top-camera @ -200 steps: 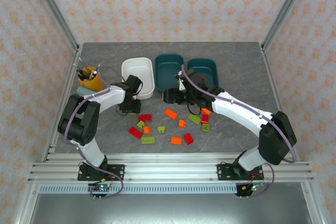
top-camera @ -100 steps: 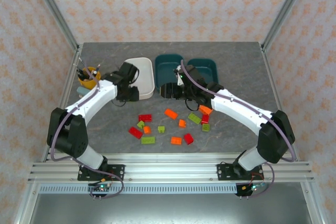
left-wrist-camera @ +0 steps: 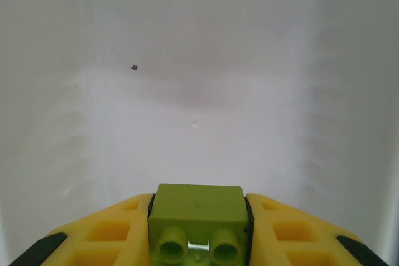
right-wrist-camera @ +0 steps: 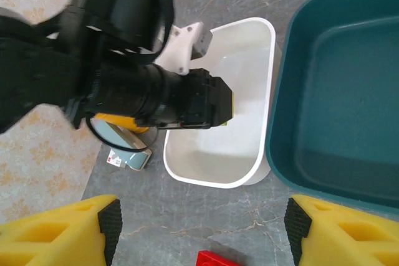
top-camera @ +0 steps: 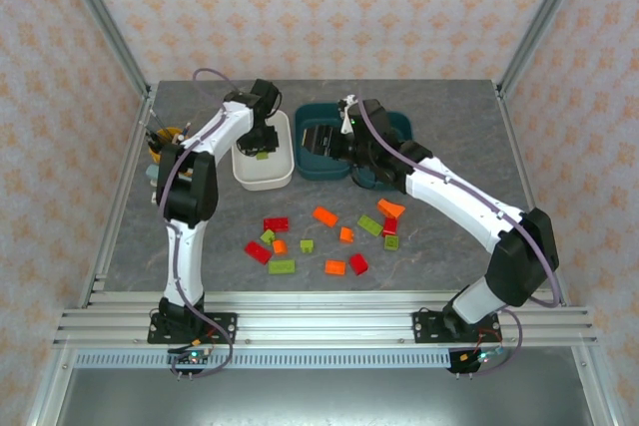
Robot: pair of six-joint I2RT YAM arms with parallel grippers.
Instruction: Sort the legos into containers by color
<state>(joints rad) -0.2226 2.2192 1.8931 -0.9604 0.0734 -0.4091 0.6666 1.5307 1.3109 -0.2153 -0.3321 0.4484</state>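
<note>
The left end effector (top-camera: 262,137), clamped on a green brick (left-wrist-camera: 199,207), has swung up over the white tub (top-camera: 250,171), so release looks due. The right end effector (right-wrist-camera: 201,232), spread apart, seems empty above a teal tub (top-camera: 324,169).

white tub (top-camera: 262,175): shallow, rounded corners, upright. lime green brick (left-wrist-camera: 199,207), two studs facing the wrist camera, pinched between the left gripper (left-wrist-camera: 199,235) fingers over the white tub's floor. two dark teal tubs sit in a row right of the white tub: middle teal tub (top-camera: 321,115) just beside it, far teal tub (top-camera: 394,127) next over. loose bricks (top-camera: 334,267), about fourteen, are scattered on the white tub's near side, spreading right: red brick (top-camera: 276,223), orange brick (top-camera: 324,214), long lime brick (top-camera: 282,266).
</note>
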